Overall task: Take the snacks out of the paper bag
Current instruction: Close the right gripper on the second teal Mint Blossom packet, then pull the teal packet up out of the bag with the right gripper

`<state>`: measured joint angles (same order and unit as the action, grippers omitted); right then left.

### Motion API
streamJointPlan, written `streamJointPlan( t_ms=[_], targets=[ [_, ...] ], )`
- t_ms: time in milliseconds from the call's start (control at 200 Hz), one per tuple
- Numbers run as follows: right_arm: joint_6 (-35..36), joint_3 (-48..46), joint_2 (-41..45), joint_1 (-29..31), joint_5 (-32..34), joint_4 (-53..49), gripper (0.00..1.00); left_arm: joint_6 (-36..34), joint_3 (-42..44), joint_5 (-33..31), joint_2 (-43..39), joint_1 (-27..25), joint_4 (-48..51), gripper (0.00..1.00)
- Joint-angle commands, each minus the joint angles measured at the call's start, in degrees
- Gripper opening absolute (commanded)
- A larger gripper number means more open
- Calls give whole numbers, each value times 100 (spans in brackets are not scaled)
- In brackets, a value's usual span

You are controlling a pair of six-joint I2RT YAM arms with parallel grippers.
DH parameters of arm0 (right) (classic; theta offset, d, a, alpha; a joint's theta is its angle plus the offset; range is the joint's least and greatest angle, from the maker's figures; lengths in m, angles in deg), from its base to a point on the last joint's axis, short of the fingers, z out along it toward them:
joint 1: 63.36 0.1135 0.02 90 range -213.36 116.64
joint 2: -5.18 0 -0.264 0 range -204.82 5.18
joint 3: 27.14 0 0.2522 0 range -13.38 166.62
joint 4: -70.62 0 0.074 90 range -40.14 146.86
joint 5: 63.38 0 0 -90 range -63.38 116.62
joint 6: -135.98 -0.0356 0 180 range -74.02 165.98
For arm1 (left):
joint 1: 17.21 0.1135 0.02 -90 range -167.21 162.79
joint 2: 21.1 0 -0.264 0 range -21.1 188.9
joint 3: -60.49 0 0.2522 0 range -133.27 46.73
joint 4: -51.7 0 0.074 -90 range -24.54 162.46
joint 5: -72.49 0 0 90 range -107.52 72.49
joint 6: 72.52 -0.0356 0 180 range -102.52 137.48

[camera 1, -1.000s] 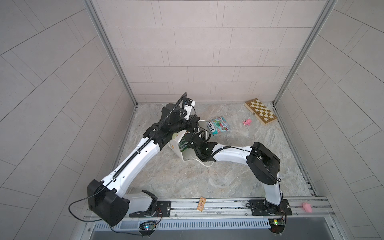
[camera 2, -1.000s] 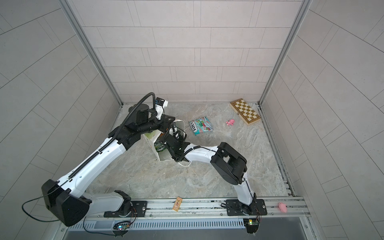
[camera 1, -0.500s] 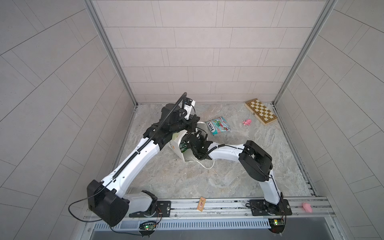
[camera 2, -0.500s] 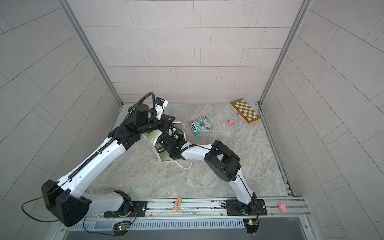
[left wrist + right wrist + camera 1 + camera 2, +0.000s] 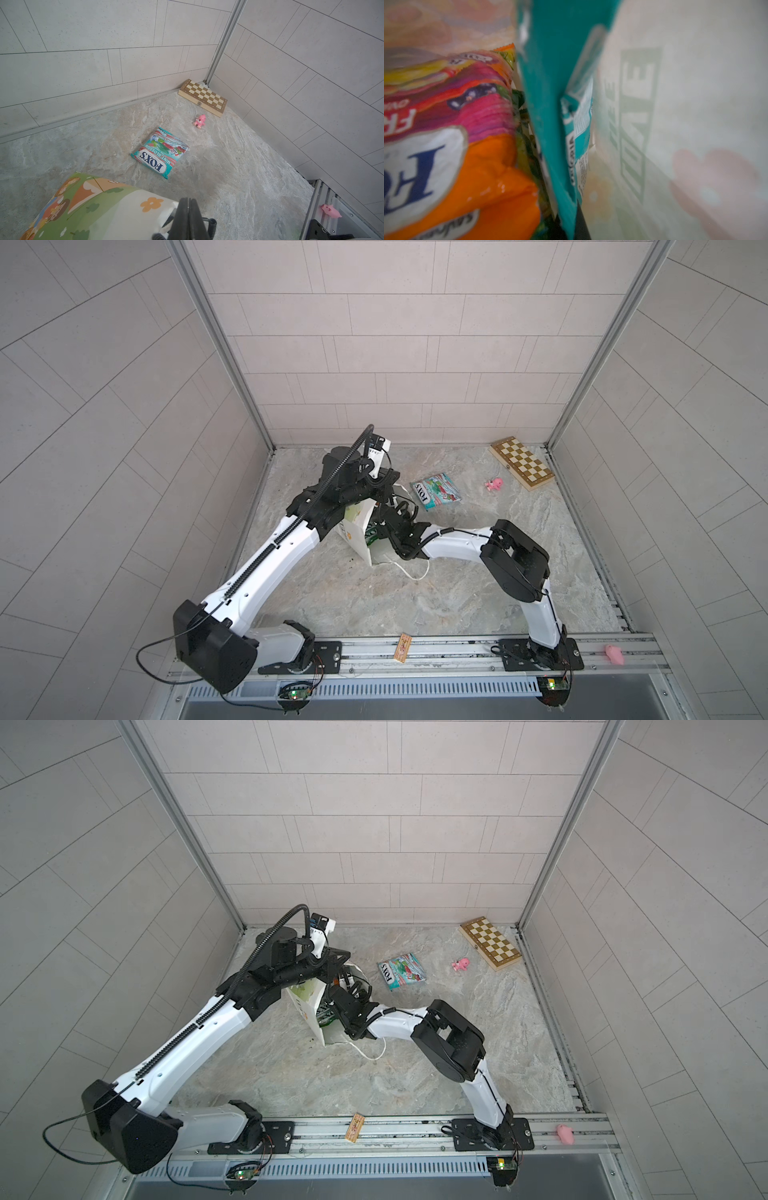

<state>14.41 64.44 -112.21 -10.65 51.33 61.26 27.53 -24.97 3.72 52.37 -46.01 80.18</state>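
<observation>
The white paper bag (image 5: pixel 355 526) (image 5: pixel 307 996) leans tilted on the floor, its mouth toward my right arm. My left gripper (image 5: pixel 188 205) (image 5: pixel 380 489) is shut on the bag's top rim (image 5: pixel 93 207). My right gripper (image 5: pixel 571 226) is deep inside the bag, hidden in both top views. It is shut on a teal snack packet (image 5: pixel 550 104). An orange-pink FOX'S packet (image 5: pixel 456 145) lies beside it against the bag's wall (image 5: pixel 675 104). A green packet (image 5: pixel 374 533) shows in the bag's mouth. One teal-red snack packet (image 5: pixel 436 491) (image 5: pixel 402 971) (image 5: pixel 160 152) lies flat on the floor behind the bag.
A checkered wooden board (image 5: pixel 523 464) (image 5: pixel 202 97) sits in the far right corner, with a small pink toy (image 5: pixel 494 484) (image 5: pixel 200 121) near it. A white cord handle (image 5: pixel 415 572) trails on the floor. A pink pig (image 5: pixel 614 654) and a small card (image 5: pixel 403 648) rest on the front rail.
My right gripper has pushed a little deeper into the bag and closed on the teal packet. The left arm and the bag have stayed put.
</observation>
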Motion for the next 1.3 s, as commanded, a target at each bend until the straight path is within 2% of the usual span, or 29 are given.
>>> streamJointPlan(
  t_ms=[0,305,595,931,1296],
  targets=[
    [198,-162,505,-15,-209,12,0,-42,60,-244,-88,-35,136,0],
    [357,-701,1202,-14,-329,66,0,-19,40,-536,-49,-32,215,0],
    [796,-1276,2108,3,-829,137,0,-11,50,-576,-36,-38,224,0],
    [1202,-1912,3244,11,-1071,-34,0,-29,40,-573,-56,-43,246,0],
    [1557,-2499,4575,3,-767,-464,0,-54,38,-590,-70,-38,251,0]
  ],
)
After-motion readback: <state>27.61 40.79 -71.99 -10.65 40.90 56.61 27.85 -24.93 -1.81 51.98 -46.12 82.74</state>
